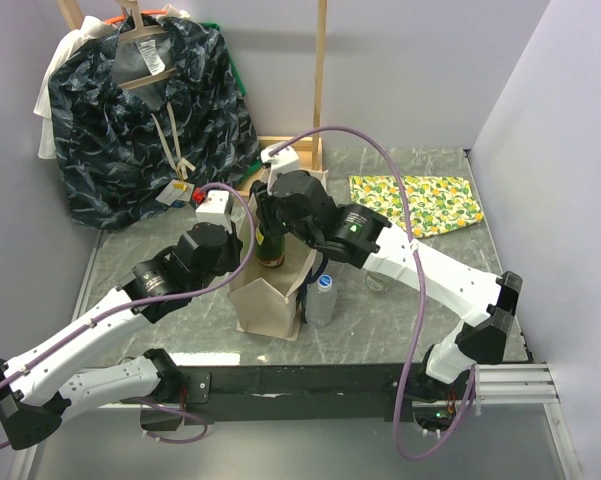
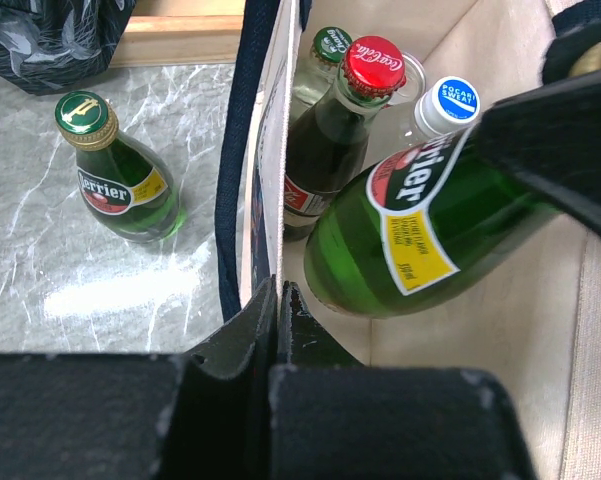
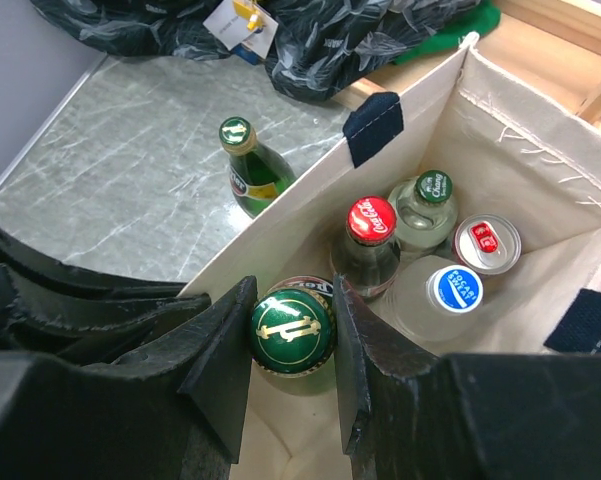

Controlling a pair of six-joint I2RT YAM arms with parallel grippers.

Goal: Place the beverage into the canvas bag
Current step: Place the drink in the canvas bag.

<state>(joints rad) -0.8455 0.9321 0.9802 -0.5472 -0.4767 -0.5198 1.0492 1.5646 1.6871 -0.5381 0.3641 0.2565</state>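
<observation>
Jaws of your right gripper [image 3: 292, 335] clamp the capped neck of a green glass Perrier bottle [image 2: 420, 230]; jaws of your left gripper [image 2: 278, 300] are pressed together on the rim of the tall beige canvas bag [image 1: 270, 305]

Your held bottle hangs in the bag's open mouth, close to the wall you are pinching; you cannot tell whether its base touches anything. Deeper in the bag stand a red-capped cola bottle [image 3: 372, 222], a clear bottle with a green cap [image 3: 433, 187], a blue-capped white bottle [image 3: 454, 287] and a silver can [image 3: 487, 240], packed close together. A second green Perrier bottle [image 2: 115, 165] stands upright on the grey marble table [image 3: 130, 170], just outside that wall
</observation>
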